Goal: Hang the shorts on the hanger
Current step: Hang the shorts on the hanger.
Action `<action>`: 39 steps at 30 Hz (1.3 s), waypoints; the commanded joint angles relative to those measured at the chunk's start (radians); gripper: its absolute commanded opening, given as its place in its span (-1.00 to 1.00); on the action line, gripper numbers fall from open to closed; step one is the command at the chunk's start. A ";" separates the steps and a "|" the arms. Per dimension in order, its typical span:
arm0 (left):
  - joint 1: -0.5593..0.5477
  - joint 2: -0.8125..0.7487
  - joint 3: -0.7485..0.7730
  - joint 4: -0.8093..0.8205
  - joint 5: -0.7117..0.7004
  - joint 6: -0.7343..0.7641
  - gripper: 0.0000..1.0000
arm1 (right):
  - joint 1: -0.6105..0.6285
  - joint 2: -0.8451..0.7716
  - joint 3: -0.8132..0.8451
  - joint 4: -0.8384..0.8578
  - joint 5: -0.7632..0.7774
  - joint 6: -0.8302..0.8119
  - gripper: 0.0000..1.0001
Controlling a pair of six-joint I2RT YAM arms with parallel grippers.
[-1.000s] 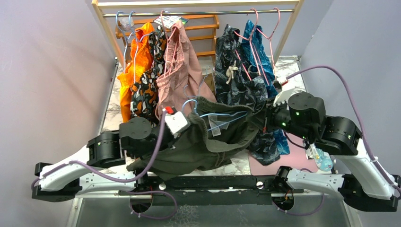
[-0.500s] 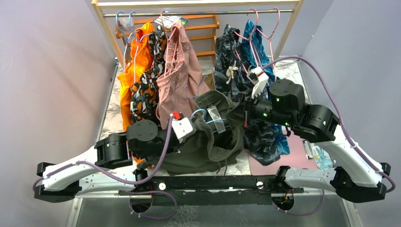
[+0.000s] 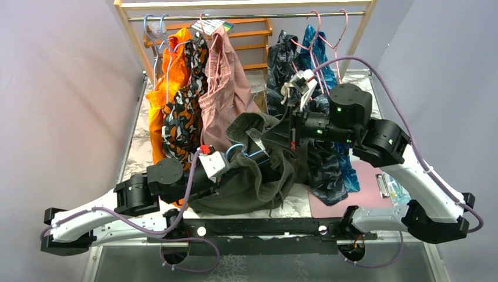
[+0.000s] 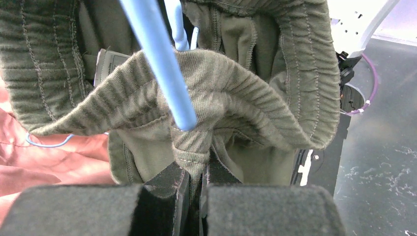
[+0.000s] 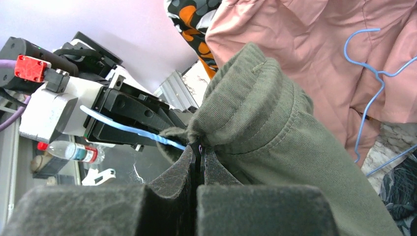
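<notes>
The shorts (image 3: 252, 176) were dark olive green, ribbed at the waistband. The hanger (image 4: 161, 64) was light blue. Other clothes were dusty-pink shorts (image 3: 223, 100), a plain orange garment (image 3: 160, 100), a black, orange and white print (image 3: 182, 120) and dark grey leaf-print shorts (image 3: 277, 70). The counter (image 3: 136, 147) was white marble with grey veins, and the mat (image 3: 358, 200) was pink.

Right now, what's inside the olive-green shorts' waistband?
A light-blue wire hanger runs down into the waistband opening of the olive-green shorts, and its hook pokes out in the top view. Part of its frame is covered by cloth, so how far it is threaded cannot be seen.
</notes>
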 commanded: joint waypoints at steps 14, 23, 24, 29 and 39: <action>0.000 -0.198 -0.128 0.126 -0.162 -0.128 -1.00 | 0.010 0.068 -0.043 0.042 -0.350 -0.171 -0.99; -0.001 -0.210 -0.203 0.263 -0.074 -0.113 -1.00 | 0.016 0.136 0.010 -0.015 -0.296 -0.202 -0.98; -0.001 -0.210 -0.209 0.273 -0.063 -0.111 -1.00 | 0.017 0.141 0.011 -0.026 -0.287 -0.208 -0.98; -0.001 -0.177 -0.197 0.220 0.063 -0.092 -1.00 | 0.017 0.114 -0.002 -0.018 -0.146 -0.196 -0.99; -0.001 -0.069 -0.036 -0.012 0.198 -0.067 -1.00 | 0.016 0.111 0.105 -0.081 0.161 -0.242 -0.99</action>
